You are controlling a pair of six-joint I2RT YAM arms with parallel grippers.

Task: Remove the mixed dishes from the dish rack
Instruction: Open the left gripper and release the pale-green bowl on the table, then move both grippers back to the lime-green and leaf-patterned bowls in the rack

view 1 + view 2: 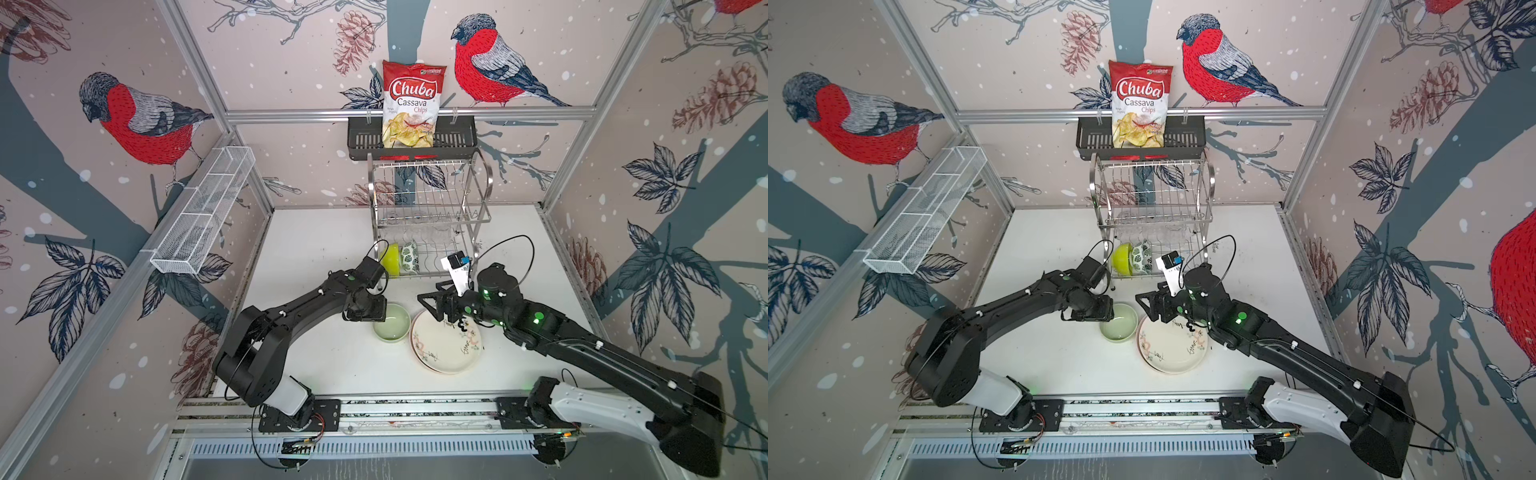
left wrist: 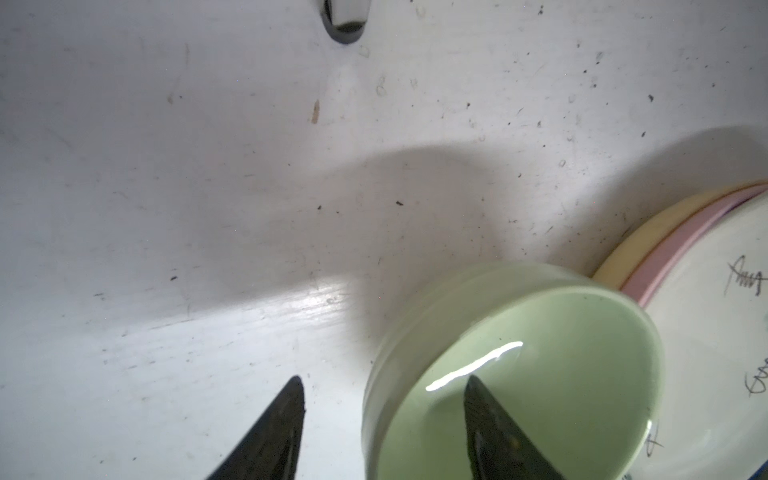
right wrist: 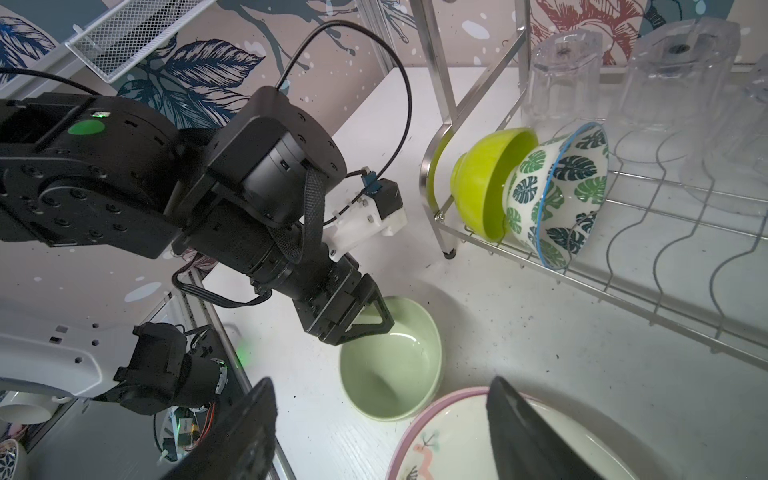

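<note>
Pale-green bowl point(image 1: 392, 330) sits straddled by the released left tool point(image 2: 384, 382); right tool point(image 3: 382, 384), also released, should next fetch the leaf-patterned bowl.

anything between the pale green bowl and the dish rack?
No, only bare white tabletop between the pale green bowl and the dish rack; the right wrist view shows it best.
</note>
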